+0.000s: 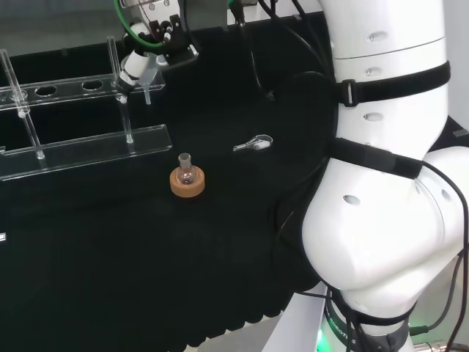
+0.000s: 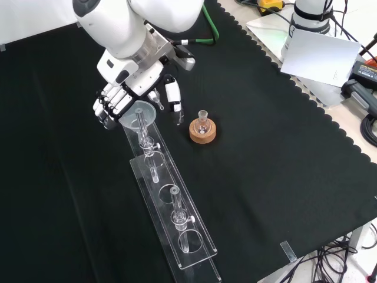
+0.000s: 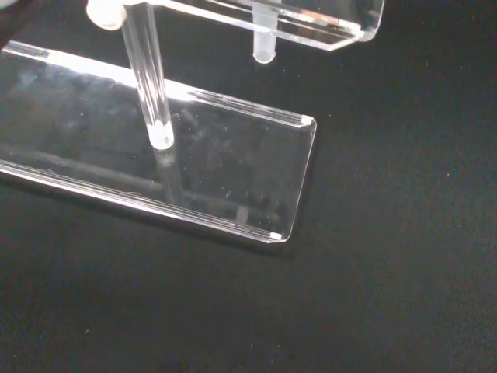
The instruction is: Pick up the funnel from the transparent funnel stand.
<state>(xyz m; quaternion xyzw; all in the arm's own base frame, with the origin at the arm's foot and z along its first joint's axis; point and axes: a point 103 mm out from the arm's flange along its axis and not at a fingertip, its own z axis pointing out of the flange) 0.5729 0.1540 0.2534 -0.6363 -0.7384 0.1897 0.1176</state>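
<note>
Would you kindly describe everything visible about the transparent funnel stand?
The funnel stand is clear acrylic: a flat base plate and an upper shelf pierced with round holes, with upright glass tubes standing in them. It lies long on the black cloth. In the front view, a clear funnel sits in the hole at its far end, where the hand reaches with open fingers at the funnel's rim.

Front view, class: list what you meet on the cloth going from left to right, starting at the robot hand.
robot hand → funnel → small flask on its cork ring → white paper sheet
</note>
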